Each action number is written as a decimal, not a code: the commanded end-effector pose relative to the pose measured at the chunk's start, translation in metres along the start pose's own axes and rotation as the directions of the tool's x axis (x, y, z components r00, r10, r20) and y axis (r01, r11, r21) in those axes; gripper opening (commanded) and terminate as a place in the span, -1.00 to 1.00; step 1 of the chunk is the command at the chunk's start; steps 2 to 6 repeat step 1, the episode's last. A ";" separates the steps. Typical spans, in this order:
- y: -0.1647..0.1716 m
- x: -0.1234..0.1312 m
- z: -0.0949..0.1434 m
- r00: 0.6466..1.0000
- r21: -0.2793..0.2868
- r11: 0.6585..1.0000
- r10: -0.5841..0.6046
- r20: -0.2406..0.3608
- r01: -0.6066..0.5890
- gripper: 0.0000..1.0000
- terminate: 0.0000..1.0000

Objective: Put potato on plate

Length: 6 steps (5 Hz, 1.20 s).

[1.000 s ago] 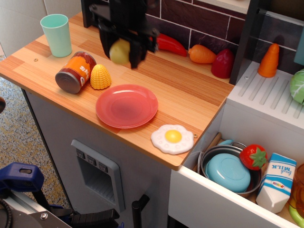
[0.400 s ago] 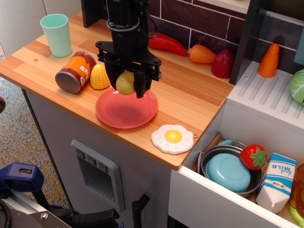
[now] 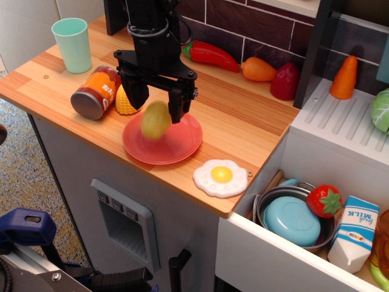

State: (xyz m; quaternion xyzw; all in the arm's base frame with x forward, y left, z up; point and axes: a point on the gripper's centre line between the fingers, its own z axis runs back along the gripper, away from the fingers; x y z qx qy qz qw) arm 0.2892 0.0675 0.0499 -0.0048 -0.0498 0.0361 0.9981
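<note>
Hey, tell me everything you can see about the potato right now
The potato is a small, smooth, yellowish-tan oval that looks like plastic. It is slightly motion-blurred and stands roughly upright, long axis near vertical. It sits just below the gripper, whose two black fingers are spread wider than the potato and do not seem to touch it, so it appears released. It is over the left-centre of the coral-red plate; whether it already rests on the plate or is just above it cannot be told.

1. My gripper [image 3: 157, 103] is all black.
2. Potato [image 3: 155, 119] looks yellowish-tan.
3. Plate [image 3: 180, 141] is glossy coral-red.
4. Corn [image 3: 123, 101] is bright yellow, ribbed.
5. Cup [image 3: 72, 44] is mint green.
6. Egg [image 3: 221, 177]: white, yellow yolk.
</note>
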 end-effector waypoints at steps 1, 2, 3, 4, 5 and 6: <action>0.004 0.009 0.009 0.999 0.007 1.000 0.002 0.042 -0.002 1.00 1.00; 0.004 0.009 0.009 0.999 0.007 1.000 0.002 0.042 -0.002 1.00 1.00; 0.004 0.009 0.009 0.999 0.007 1.000 0.002 0.042 -0.002 1.00 1.00; 0.004 0.009 0.009 0.999 0.007 1.000 0.002 0.042 -0.002 1.00 1.00; 0.004 0.009 0.009 0.999 0.007 1.000 0.002 0.042 -0.002 1.00 1.00; 0.004 0.009 0.009 0.999 0.007 1.000 0.002 0.042 -0.002 1.00 1.00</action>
